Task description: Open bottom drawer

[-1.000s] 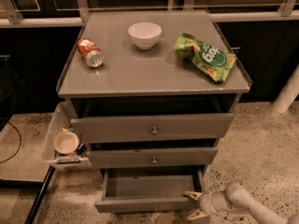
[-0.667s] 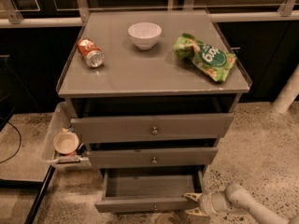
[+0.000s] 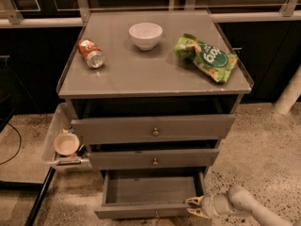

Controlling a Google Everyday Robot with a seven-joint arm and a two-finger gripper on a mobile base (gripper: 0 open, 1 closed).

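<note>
The bottom drawer (image 3: 149, 192) of the grey cabinet stands pulled out, and its shallow grey box shows empty inside. Its narrow front panel (image 3: 141, 212) runs along the bottom edge of the view, with the knob just at the frame's edge. My gripper (image 3: 194, 206) reaches in from the lower right on a white arm (image 3: 249, 208). It sits at the right front corner of the drawer, with its pale fingertips (image 3: 193, 201) against the front panel.
The middle drawer (image 3: 154, 159) and top drawer (image 3: 153, 128) stand slightly out. On the cabinet top (image 3: 141, 74) are a white bowl (image 3: 146, 35), a tipped orange can (image 3: 91, 53) and a green chip bag (image 3: 207, 57). A clear bin (image 3: 54, 135) holding a small bowl (image 3: 66, 144) stands on the floor at left.
</note>
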